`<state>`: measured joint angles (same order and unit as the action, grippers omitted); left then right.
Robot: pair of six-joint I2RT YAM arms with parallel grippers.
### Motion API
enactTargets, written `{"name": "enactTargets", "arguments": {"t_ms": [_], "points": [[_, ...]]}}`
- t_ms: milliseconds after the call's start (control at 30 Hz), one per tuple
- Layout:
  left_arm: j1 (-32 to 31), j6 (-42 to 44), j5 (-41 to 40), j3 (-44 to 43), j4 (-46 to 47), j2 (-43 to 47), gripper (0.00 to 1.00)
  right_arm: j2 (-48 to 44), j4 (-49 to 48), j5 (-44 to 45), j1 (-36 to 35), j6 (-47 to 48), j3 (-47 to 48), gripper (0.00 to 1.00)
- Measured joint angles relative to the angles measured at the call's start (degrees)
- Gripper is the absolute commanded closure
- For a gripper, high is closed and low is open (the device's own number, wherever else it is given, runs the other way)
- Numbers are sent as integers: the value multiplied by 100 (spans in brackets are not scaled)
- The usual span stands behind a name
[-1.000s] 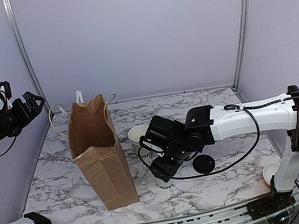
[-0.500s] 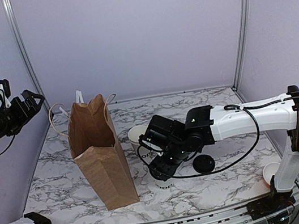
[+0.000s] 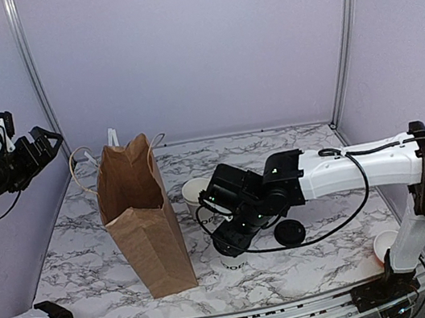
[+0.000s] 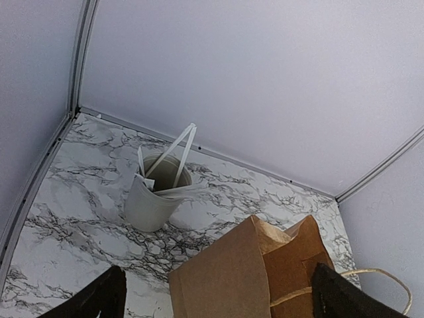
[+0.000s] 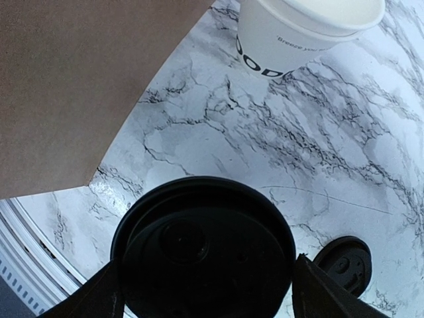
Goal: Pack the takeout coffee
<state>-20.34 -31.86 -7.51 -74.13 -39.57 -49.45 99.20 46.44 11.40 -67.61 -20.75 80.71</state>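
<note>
Your right gripper (image 5: 212,291) straddles the coffee (image 5: 204,255) beside the bag (image 3: 143,219); I cannot tell whether it grips; your left gripper (image 4: 222,295) stands wide open, raised

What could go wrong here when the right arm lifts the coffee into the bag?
The right gripper flanks the takeout coffee at lid height, so the lid might pop off or slip. The paper bag stands unheld, with the left gripper far off; a bump on its rim could tip it.
</note>
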Motion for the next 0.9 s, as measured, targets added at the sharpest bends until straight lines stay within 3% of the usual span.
{"name": "enactTargets", "arguments": {"t_ms": [267, 600, 900], "points": [[0, 4, 0, -2, -2, -2, 2, 0, 101, 39, 0, 0, 28, 14], [0, 15, 0, -2, -2, -2, 2, 0, 96, -74, 0, -24, 26, 26], [0, 15, 2, -2, -2, 0, 2, 0, 109, -22, 0, -33, 26, 27]]}}
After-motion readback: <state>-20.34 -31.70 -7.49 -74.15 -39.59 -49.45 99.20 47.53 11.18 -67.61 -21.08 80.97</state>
